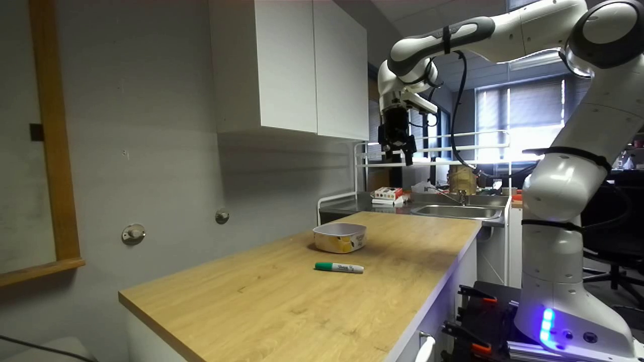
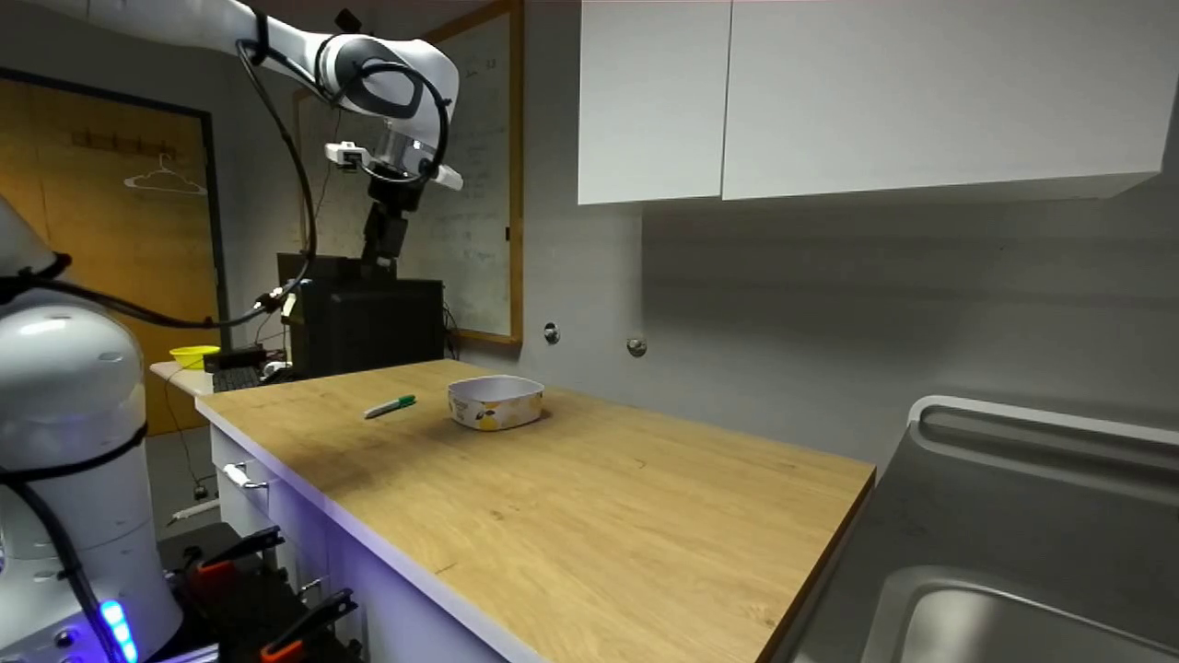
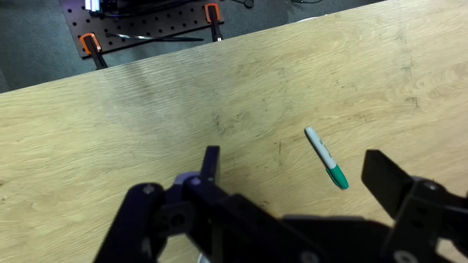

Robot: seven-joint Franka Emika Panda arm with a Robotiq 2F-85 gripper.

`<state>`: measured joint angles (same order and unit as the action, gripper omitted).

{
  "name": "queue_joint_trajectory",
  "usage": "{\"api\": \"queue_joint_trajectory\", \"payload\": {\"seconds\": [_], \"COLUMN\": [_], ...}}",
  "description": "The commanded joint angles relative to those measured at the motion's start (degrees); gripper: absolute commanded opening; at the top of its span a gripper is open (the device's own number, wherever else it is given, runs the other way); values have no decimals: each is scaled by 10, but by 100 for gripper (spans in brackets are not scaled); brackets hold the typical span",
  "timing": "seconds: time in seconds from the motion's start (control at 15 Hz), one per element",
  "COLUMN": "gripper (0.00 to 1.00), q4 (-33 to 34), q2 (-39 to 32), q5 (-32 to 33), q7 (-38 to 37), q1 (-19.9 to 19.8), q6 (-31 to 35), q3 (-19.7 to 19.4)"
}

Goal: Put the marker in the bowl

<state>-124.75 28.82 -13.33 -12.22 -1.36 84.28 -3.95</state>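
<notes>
The marker lies on the wooden counter, white with a green cap; it shows in both exterior views (image 1: 339, 267) (image 2: 390, 406) and in the wrist view (image 3: 326, 157). The bowl is low, white inside with a yellow fruit pattern outside, and stands a little apart from the marker in both exterior views (image 1: 329, 244) (image 2: 502, 413). In the wrist view my gripper hides nearly all of it. My gripper (image 1: 397, 157) (image 2: 379, 261) is high above the counter, pointing down. In the wrist view its fingers (image 3: 295, 159) are wide apart and hold nothing; the marker shows between them, well below.
The wooden counter (image 1: 282, 301) runs along the wall. White wall cabinets (image 1: 312, 70) hang above its back. A metal sink (image 1: 455, 211) adjoins one end. A dark monitor (image 2: 387, 322) and a yellow bowl (image 2: 193, 356) stand beyond the other end.
</notes>
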Motion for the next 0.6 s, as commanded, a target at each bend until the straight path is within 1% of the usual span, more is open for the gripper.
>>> {"api": "queue_joint_trajectory", "payload": {"seconds": [0.0,0.27,0.53], "gripper": [100,100,100], "q4": [3,-1,-20], "q2": [-7,-34,-83], "q5": [-1,7,32], "q7": [3,-7,-31], "q1": [-15,-13,-2], "q6": [2,22,53], "q3": [14,33,74]}}
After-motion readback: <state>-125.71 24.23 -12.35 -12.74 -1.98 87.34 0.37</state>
